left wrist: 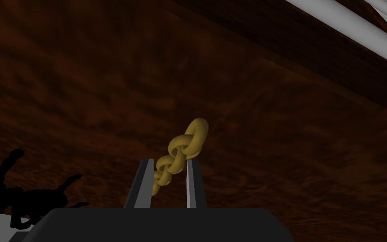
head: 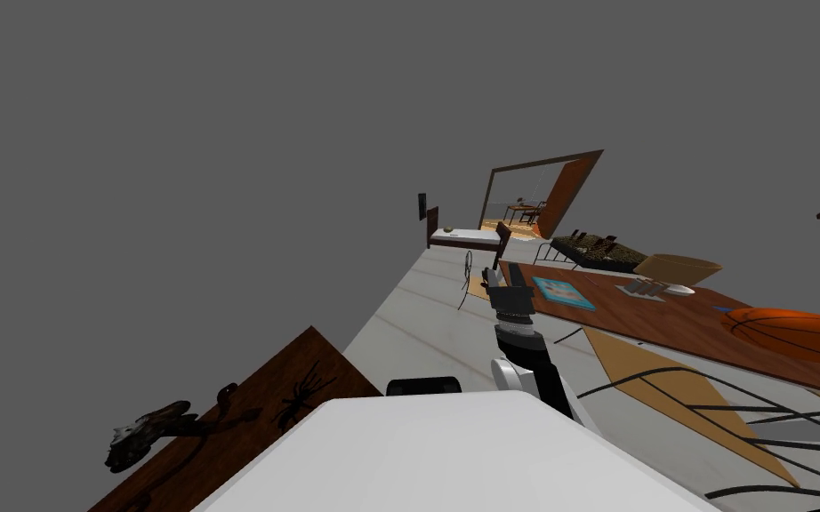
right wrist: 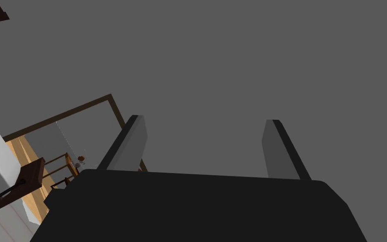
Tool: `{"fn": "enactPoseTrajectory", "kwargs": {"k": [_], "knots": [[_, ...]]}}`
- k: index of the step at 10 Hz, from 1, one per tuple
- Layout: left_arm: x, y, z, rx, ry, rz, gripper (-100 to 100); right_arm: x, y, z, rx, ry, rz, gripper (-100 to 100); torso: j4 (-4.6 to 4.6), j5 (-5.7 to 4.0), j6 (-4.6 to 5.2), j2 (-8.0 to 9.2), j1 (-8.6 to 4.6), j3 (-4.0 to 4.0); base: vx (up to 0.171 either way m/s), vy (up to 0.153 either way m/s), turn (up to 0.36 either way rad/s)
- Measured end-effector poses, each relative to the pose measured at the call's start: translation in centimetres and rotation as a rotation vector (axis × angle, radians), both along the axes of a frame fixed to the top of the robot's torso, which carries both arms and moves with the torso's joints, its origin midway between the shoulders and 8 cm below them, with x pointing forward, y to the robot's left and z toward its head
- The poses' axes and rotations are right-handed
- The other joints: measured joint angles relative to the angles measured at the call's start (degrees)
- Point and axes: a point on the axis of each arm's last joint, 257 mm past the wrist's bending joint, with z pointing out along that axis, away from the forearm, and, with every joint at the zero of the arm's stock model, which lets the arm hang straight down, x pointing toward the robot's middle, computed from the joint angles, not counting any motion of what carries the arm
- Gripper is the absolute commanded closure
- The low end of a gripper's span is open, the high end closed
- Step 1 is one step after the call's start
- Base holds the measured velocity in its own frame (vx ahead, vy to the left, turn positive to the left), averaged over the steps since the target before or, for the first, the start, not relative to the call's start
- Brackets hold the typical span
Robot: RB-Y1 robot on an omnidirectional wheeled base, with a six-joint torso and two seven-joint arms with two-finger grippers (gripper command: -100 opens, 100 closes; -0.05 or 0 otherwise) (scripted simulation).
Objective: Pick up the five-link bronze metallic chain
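While the left jaws are clenched on the chain (left wrist: 180,145), the 2 left fingers (left wrist: 193,180) stand close together and press its lower links from either side. Yellow-gold and glossy, the chain runs out past the fingertips in a slanting line, its end link free beyond them. Behind it spreads a dark brown wooden tabletop (left wrist: 104,84); whether the end link touches the wood I cannot tell. Off to one side of the jaws, near the tabletop's edge, lies a black lizard-like figure (left wrist: 24,201).

From the head camera, which is rolled hard, a corner of the dark tabletop (head: 310,356) shows beside a plain grey wall (head: 177,133). A black spider-like figure (head: 306,391) lies on it, and a dark lizard-like figure (head: 146,436) sits at its edge by the wall. The right arm (head: 517,320) reaches forward over a pale floor (head: 417,311), well apart from that tabletop. The right jaws are released: the 2 right fingers (right wrist: 132,145) stand wide apart. Farther off lies a long reddish-brown tabletop (head: 666,320) carrying a teal book (head: 564,292), a tan bowl (head: 679,265) and an orange ball (head: 799,333). Past it are a low bed (head: 457,237) and an open doorway (head: 533,191).
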Motion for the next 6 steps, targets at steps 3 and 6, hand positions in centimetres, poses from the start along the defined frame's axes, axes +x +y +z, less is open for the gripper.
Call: {"fn": "enactPoseTrajectory", "kwargs": {"k": [3, 6], "knots": [[-2.6, 0.6, 0.8, 0.002, 0.004, 0.006, 100, 0.0, 0.0, 0.0, 0.0, 0.0, 0.0, 0, -0.05, -0.03, 0.0, -0.31, -0.15, -0.17, 0.081, -0.031, 0.0], [-4.2, 0.6, 1.6, 0.001, 0.0, 0.004, 100, 0.0, 0.0, 0.0, 0.0, 0.0, 0.0, 0, -0.04, -0.04, -0.03, -0.16, -0.11, -0.09, 0.038, -0.016, -0.005]]}}
